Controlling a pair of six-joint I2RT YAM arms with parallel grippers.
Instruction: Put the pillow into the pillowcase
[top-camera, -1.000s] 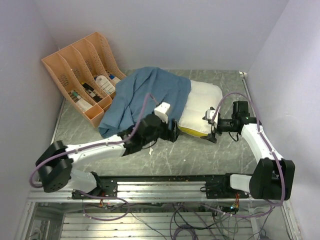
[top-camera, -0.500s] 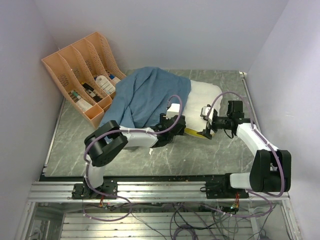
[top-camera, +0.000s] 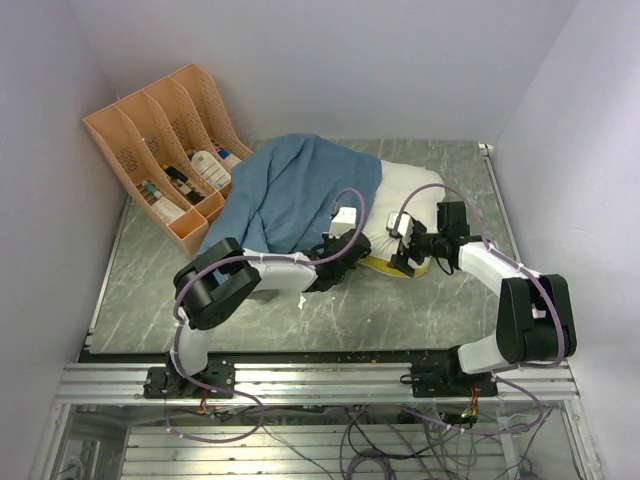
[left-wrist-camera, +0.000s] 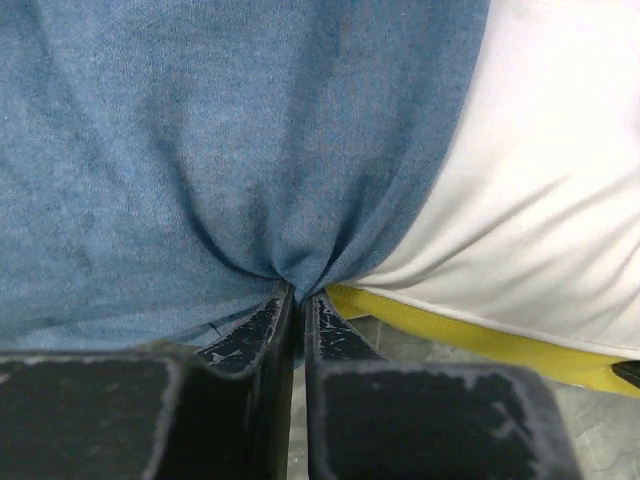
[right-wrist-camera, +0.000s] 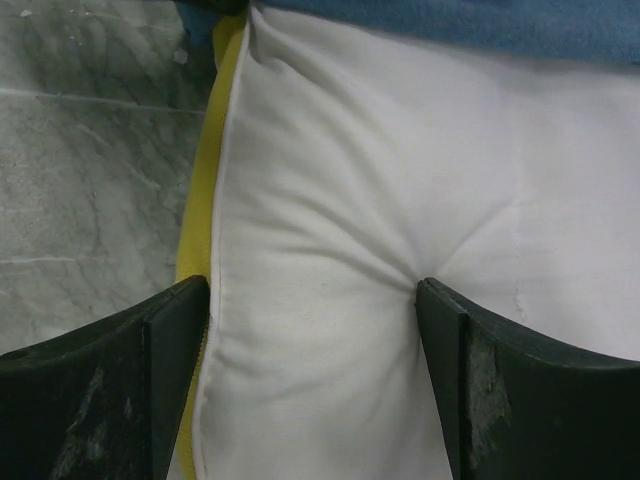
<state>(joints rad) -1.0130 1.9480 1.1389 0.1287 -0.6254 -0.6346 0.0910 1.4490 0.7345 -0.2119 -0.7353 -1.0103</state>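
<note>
The blue pillowcase (top-camera: 300, 190) lies wrinkled across the middle of the table, covering the left end of the cream-white pillow (top-camera: 408, 195). My left gripper (top-camera: 348, 262) is at the pillowcase's near hem; in the left wrist view this gripper (left-wrist-camera: 298, 300) is shut on a pinched fold of the pillowcase (left-wrist-camera: 200, 150), right beside the pillow (left-wrist-camera: 540, 200) and its yellow edge (left-wrist-camera: 450, 330). My right gripper (top-camera: 405, 258) straddles the pillow's near edge. In its wrist view that gripper (right-wrist-camera: 312, 295) has its jaws wide and pressing into the pillow (right-wrist-camera: 330, 180), one at the yellow seam, one denting the white top.
An orange file rack (top-camera: 165, 150) holding bottles stands at the back left. Grey marble table (top-camera: 420, 310) shows in front of the pillow. Walls close in the left, back and right. The arms' metal rail (top-camera: 320, 375) runs along the near edge.
My left arm swung in to the pillowcase's near hem and its jaws shut on the fabric. My right gripper moved left onto the pillow's edge, and its jaws narrowed onto it.
</note>
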